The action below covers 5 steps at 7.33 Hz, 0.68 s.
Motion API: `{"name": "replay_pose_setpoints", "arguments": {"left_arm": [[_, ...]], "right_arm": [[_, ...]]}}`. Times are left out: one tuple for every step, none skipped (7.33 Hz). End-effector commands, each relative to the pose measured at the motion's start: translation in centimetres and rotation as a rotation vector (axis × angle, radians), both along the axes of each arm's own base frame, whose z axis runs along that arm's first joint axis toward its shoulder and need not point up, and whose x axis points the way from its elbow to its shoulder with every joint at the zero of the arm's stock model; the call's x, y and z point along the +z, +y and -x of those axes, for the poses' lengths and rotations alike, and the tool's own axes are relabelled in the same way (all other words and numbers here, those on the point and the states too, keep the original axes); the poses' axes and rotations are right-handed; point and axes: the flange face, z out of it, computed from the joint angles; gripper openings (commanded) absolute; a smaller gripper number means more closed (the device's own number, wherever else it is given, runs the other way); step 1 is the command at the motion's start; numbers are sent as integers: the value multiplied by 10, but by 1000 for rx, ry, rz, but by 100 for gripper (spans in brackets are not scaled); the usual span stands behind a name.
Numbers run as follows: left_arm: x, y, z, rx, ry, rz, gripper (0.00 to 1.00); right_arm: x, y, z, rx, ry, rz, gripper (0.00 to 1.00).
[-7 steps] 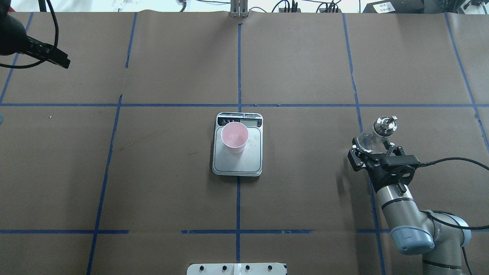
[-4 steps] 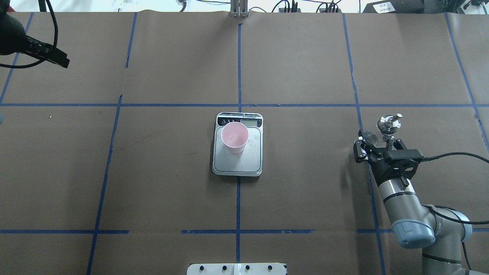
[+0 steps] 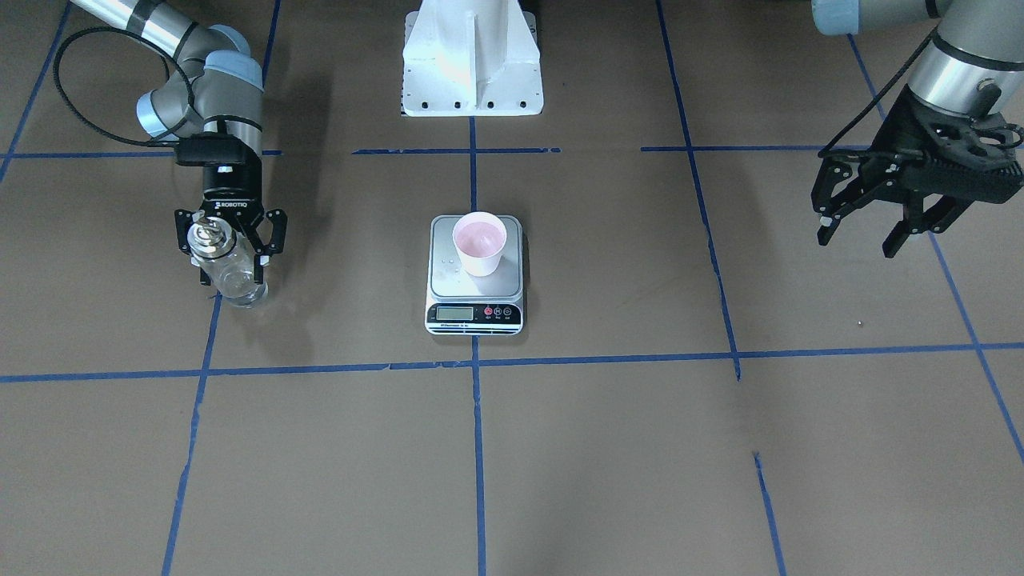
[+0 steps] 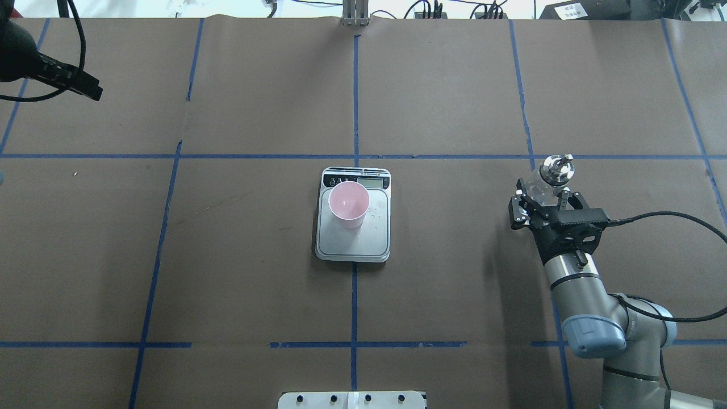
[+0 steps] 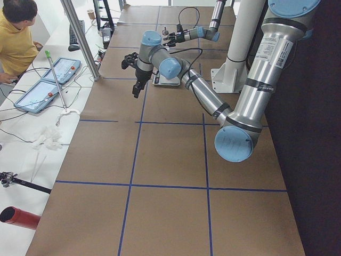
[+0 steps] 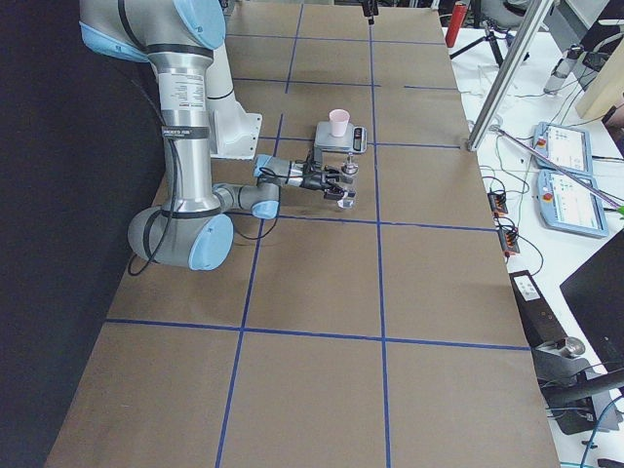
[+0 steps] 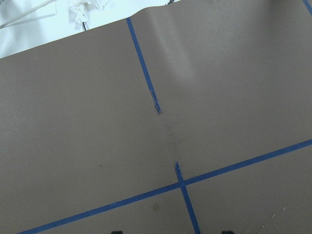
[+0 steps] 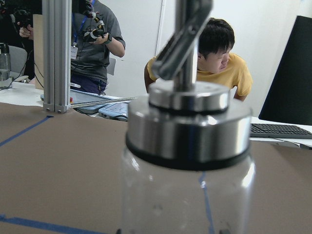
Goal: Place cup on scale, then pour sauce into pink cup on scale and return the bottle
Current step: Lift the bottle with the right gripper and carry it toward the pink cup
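The pink cup (image 4: 349,203) stands on the far left part of the scale (image 4: 353,241) at the table's middle; it also shows in the front view (image 3: 479,242) on the scale (image 3: 448,276). My right gripper (image 4: 541,192) is shut on the clear glass bottle (image 4: 546,177), which stands upright with its silver pourer cap up, well right of the scale. In the front view the bottle (image 3: 228,276) sits between the right gripper's (image 3: 230,244) fingers, its base at or just above the table. The right wrist view shows the bottle (image 8: 187,161) close up. My left gripper (image 3: 856,242) hangs open and empty far to the left.
Blue tape lines divide the brown table cover. The robot's white base (image 3: 472,72) is at the near edge. Small droplets (image 4: 373,216) lie on the scale plate beside the cup. People (image 8: 222,53) and tablets (image 5: 50,80) are beyond the far edge, near an aluminium post (image 6: 507,78).
My right arm has carried the bottle farther from the robot and a little toward the scale. The left arm, cup and scale have not moved.
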Motion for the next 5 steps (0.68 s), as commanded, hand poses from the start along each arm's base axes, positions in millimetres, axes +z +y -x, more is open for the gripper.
{"name": "replay_pose_setpoints", "arguments": {"left_arm": [[4,2,2,-2,-3,4,75],[5,2,2,0,-6,5,75],[16,5,2,5,-12,16,75],[22,6,4,44,-35,-17,75],[24,3,12,51,-47,-34,75]], "right_arm": [[-47,-11,35,-1,131,9,0],[-68,-11,40,-7,162,19,0],[-92,-10,45,-45,137,27,0],[-93,-9,55,-85,217,60,0],[-117,-12,68,-96,258,49,0]]}}
